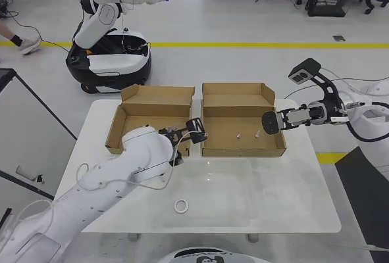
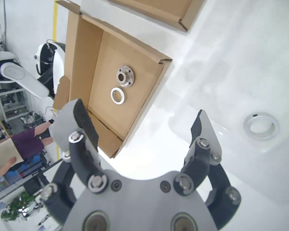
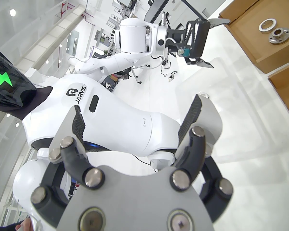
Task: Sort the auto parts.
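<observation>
Flange (image 2: pixel 126 76) and one ring (image 2: pixel 118 95) in box (image 2: pixel 84 56); loose ring (image 2: pixel 261 126) left on table (image 2: pixel 231 61). Left pincer (image 2: pixel 139 108) and right pincer (image 3: pixel 136 102) both spread, empty

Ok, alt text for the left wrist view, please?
The left gripper, open and empty, hangs above the white table by an open cardboard box holding a flanged metal hub and a metal ring. A second ring lies loose on the table.

Bright overhead light, glare on table (image 2: pixel 231 61), soft shadows
</observation>
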`<action>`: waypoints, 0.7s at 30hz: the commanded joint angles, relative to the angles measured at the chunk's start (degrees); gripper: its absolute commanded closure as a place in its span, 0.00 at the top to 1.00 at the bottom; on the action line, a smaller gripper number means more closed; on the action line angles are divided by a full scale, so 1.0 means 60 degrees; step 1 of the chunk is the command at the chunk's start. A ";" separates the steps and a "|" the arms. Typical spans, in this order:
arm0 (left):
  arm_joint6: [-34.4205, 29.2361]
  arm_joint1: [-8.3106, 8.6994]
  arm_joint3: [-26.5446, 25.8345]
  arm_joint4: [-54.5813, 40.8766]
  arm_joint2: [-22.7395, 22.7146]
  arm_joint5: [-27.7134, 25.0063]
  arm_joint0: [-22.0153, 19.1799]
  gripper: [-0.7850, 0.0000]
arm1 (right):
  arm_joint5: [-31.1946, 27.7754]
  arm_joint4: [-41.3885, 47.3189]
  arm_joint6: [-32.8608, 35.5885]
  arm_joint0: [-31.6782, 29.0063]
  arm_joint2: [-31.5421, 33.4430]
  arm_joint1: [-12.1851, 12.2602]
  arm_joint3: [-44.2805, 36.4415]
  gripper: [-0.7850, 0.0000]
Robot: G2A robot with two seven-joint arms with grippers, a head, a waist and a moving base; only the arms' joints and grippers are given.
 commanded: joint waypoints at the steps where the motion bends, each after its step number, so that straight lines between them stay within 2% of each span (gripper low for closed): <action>1: -0.0173 0.0170 0.0024 -0.0874 0.0414 0.0176 -0.0551 1.00 | 0.0000 0.0003 0.0000 0.0000 0.0000 0.0000 0.0000 1.00; 5: -0.0360 0.0505 0.0101 -0.2563 0.1494 0.0364 -0.1859 1.00 | 0.0000 0.0003 0.0000 0.0000 0.0000 0.0000 0.0000 1.00; 9: -0.0360 0.0810 0.0049 -0.3549 0.2649 0.0365 -0.3273 1.00 | 0.0000 0.0003 0.0000 0.0000 0.0000 0.0000 0.0000 1.00; 14: -0.0360 0.0997 -0.0192 -0.4884 0.4205 0.0366 -0.4732 1.00 | 0.0000 0.0003 0.0000 0.0000 0.0000 0.0000 0.0000 1.00; 18: -0.0360 0.0941 -0.0105 -0.5656 0.5041 0.0367 -0.5308 1.00 | 0.0000 0.0003 0.0000 0.0000 0.0000 0.0000 0.0000 1.00; 21: -0.0360 0.0875 -0.0055 -0.5902 0.5190 0.0368 -0.5406 1.00 | 0.0000 0.0003 0.0000 0.0000 0.0000 0.0000 0.0000 1.00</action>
